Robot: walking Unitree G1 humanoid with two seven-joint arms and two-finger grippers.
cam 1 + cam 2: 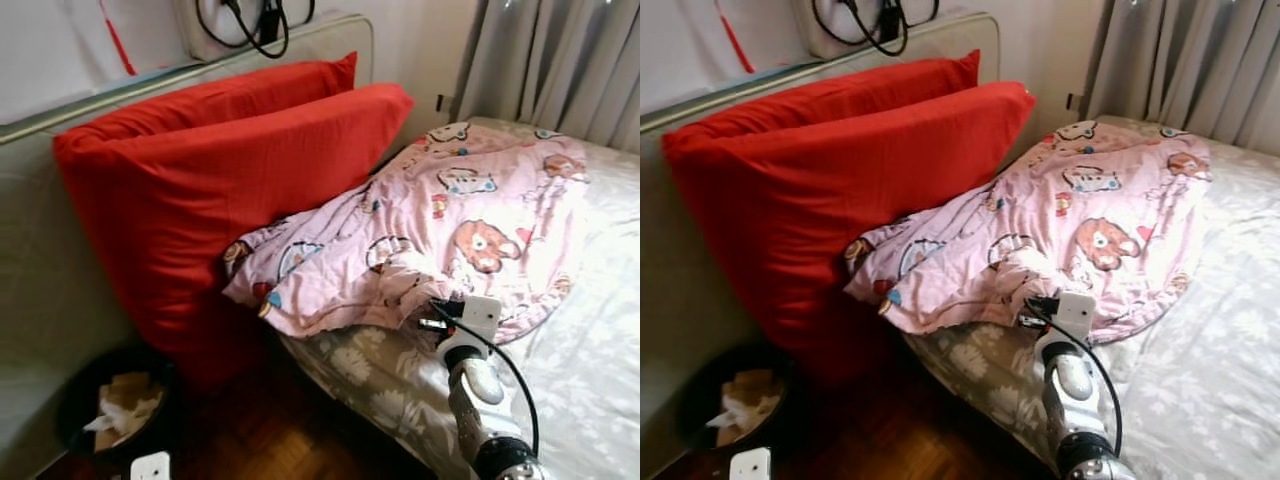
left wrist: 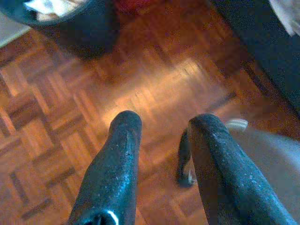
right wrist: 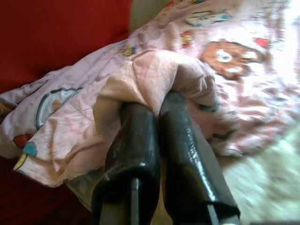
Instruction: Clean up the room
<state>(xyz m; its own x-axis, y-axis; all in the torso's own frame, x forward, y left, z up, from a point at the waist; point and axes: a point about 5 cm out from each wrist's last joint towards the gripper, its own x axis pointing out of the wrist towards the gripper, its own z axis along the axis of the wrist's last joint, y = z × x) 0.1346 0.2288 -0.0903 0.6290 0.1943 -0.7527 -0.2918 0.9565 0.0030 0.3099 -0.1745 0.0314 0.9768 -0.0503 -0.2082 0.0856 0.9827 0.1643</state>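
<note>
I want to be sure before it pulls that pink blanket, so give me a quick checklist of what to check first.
1. Right hand shut on a fold of the pink blanket: ok.
2. How much cloth sits between the fingers: cannot tell, the fold hides the tips.
3. Blanket lies against the red pillows, so a pull could drag them: not ok.
4. Left hand open, holding nothing, over the wood floor: ok.
5. Bin stands beside the bed, apart from the blanket: ok.
</note>
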